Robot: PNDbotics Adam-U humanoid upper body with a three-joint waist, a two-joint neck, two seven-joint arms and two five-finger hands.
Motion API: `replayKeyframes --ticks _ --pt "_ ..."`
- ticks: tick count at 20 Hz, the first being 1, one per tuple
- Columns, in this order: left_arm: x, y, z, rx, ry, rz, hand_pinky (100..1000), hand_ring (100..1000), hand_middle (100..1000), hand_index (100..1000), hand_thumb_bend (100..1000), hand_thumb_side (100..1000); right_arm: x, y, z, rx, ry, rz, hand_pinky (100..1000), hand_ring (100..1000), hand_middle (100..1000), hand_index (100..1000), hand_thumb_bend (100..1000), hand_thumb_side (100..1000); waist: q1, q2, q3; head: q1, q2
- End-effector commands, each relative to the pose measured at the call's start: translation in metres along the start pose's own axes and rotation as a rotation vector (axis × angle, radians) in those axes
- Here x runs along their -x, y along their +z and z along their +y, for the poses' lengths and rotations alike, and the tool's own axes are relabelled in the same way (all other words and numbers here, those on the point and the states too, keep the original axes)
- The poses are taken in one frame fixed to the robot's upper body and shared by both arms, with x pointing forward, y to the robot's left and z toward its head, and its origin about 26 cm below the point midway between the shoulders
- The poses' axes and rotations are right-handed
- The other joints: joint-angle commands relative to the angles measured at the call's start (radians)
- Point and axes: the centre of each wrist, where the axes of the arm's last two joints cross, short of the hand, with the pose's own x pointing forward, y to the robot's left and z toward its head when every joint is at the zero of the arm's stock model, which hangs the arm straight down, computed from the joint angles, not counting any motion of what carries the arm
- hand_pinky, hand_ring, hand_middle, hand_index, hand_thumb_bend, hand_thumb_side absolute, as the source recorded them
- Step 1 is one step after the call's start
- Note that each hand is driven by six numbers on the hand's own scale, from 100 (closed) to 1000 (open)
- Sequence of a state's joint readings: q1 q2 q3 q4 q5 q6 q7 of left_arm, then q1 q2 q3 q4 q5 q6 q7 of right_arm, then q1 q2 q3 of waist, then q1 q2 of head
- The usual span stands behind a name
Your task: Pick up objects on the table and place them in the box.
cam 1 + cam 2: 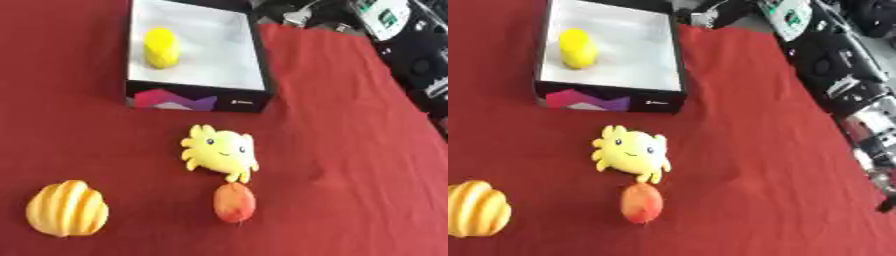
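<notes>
Right arm (859, 115) hung at table's edge, hand state indiscernible; best to take yellow crab plush (220, 152) from above, avoiding touching peach (234, 202), toward box (197, 97).

ridged yellow bread roll cut by left edge

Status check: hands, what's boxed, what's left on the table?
Right arm along right edge, hand unclear; left out of view. Yellow object in box. Crab plush, peach, ribbed yellow bread roll remain on cloth. Nothing blocking.
</notes>
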State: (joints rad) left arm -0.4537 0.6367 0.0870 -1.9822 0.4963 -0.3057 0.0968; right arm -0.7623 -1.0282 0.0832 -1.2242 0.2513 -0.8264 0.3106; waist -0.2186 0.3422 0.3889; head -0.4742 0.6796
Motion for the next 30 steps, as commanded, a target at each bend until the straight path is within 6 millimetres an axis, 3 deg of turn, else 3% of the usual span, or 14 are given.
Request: replayKeyframes --ticks 1,3,5,11,16,22,25,30 --pt "-0.01 -0.005 0.006 0.02 -0.047 -0.023 833 817 745 792 100 640 -0.027 0.002 -0.048 0.033 0.076 -0.059 893 856 796 911 294 517 0.015 -0.035 -0.007 0.003 0.01" --pt "-0.01 -0.003 0.007 0.014 -0.056 -0.019 833 818 746 792 100 640 -0.046 -0.003 -0.055 0.058 0.068 -0.102 887 847 788 896 278 443 0.019 -0.036 -0.014 0.004 0.014" --pt "-0.01 -0.001 0.009 -0.005 -0.061 -0.017 832 818 747 793 100 643 -0.066 -0.01 -0.059 0.075 0.055 -0.144 884 844 786 888 286 427 0.025 -0.038 -0.02 0.001 0.019" --pt "-0.012 0.004 0.018 -0.1 -0.073 -0.012 831 817 746 793 100 650 -0.117 -0.032 -0.052 -0.014 0.075 -0.258 872 843 790 875 332 487 0.047 -0.054 -0.034 -0.013 0.035" --pt "-0.012 0.009 0.022 -0.12 -0.078 0.011 831 816 746 792 100 649 -0.152 -0.047 -0.036 -0.085 0.077 -0.356 865 824 785 873 330 477 0.062 -0.069 -0.041 -0.02 0.05" --pt "-0.011 0.017 0.025 -0.114 -0.097 0.04 831 818 746 791 100 643 -0.166 -0.059 -0.015 -0.15 0.047 -0.421 852 785 793 870 322 434 0.08 -0.083 -0.053 -0.005 0.06" --pt "-0.01 0.022 0.026 -0.108 -0.11 0.056 832 818 746 791 100 640 -0.17 -0.065 -0.008 -0.143 0.02 -0.428 866 789 802 885 302 372 0.088 -0.085 -0.068 0.024 0.056" --pt "-0.008 0.029 0.027 -0.1 -0.131 0.075 833 819 744 791 100 638 -0.176 -0.076 0.004 -0.171 -0.022 -0.421 866 784 804 887 283 354 0.1 -0.087 -0.093 0.068 0.067"
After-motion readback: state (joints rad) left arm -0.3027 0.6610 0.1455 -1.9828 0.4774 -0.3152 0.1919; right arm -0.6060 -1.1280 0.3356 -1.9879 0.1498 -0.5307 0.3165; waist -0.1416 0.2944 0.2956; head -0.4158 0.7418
